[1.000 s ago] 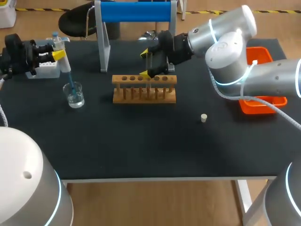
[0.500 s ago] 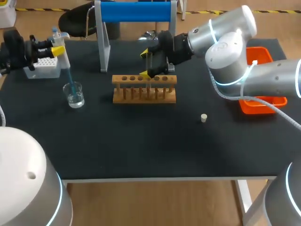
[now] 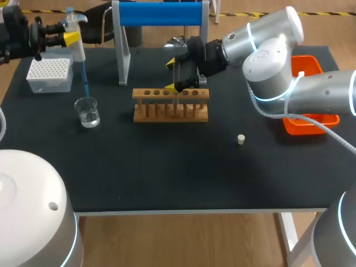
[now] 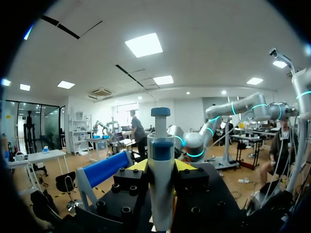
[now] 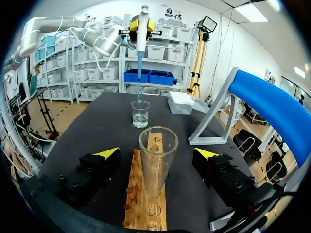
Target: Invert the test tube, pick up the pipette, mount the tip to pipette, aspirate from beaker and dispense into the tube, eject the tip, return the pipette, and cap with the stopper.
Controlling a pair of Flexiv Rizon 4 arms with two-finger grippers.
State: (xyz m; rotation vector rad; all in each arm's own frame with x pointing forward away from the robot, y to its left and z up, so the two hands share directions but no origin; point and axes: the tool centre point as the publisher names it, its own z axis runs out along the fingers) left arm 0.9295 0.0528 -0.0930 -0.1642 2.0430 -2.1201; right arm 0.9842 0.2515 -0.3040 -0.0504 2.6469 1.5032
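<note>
My left gripper (image 3: 62, 38) is shut on the white pipette (image 3: 76, 41) at the table's far left and holds it upright. Its blue tip (image 3: 85, 80) hangs just above the glass beaker (image 3: 88, 111) of clear liquid. In the left wrist view the pipette (image 4: 160, 179) stands gripped between the yellow tips. My right gripper (image 3: 179, 74) is open over the wooden rack (image 3: 171, 105). The clear test tube (image 5: 157, 160) stands mouth up in the rack (image 5: 146, 208), between the spread fingers and touching neither. A small cream stopper (image 3: 241, 139) lies on the mat right of the rack.
A white tip box (image 3: 50, 75) sits at the far left behind the beaker. A blue-topped stand (image 3: 161, 14) rises behind the rack. An orange bin (image 3: 328, 118) sits at the right edge, partly behind my right arm.
My left arm has raised the pipette and moved it back, lifting the blue tip out of the beaker. The right arm has not moved.
</note>
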